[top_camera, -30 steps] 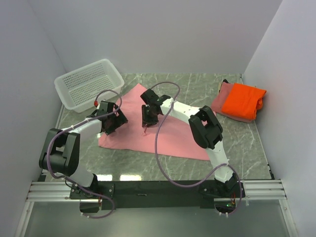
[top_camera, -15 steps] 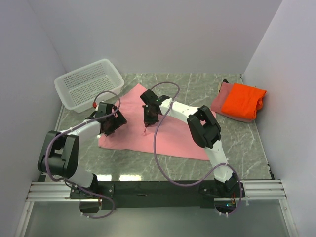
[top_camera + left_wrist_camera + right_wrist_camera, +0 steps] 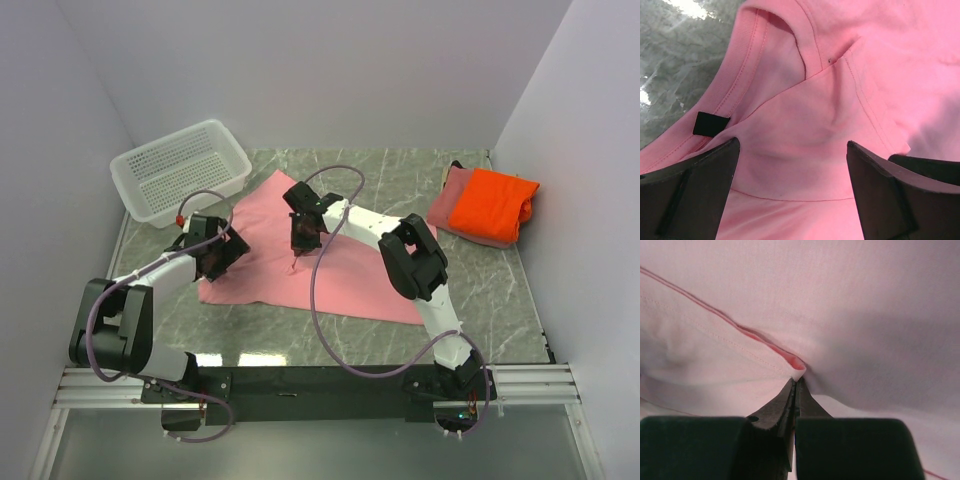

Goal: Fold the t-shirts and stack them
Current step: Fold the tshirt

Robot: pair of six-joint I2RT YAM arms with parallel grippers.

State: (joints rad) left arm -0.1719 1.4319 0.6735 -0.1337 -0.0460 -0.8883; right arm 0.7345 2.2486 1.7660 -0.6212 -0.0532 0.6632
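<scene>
The light pink t-shirt lies spread on the table's middle. My left gripper is open low over its left part, by the collar; in the left wrist view the collar with a black tag lies between and beyond the spread fingers, the left gripper empty. My right gripper is shut on a raised fold of the pink shirt; the right gripper pinches the hem edge. The bright orange shirt lies folded on the dusty rose shirt at the back right.
A white perforated basket stands at the back left, just beyond my left arm. Grey walls close in on the left, back and right. Marble table shows bare in front of the pink shirt.
My left gripper has moved a little left and nearer, along the pink shirt's left edge. My right gripper has closed on the fold, shifting barely.
</scene>
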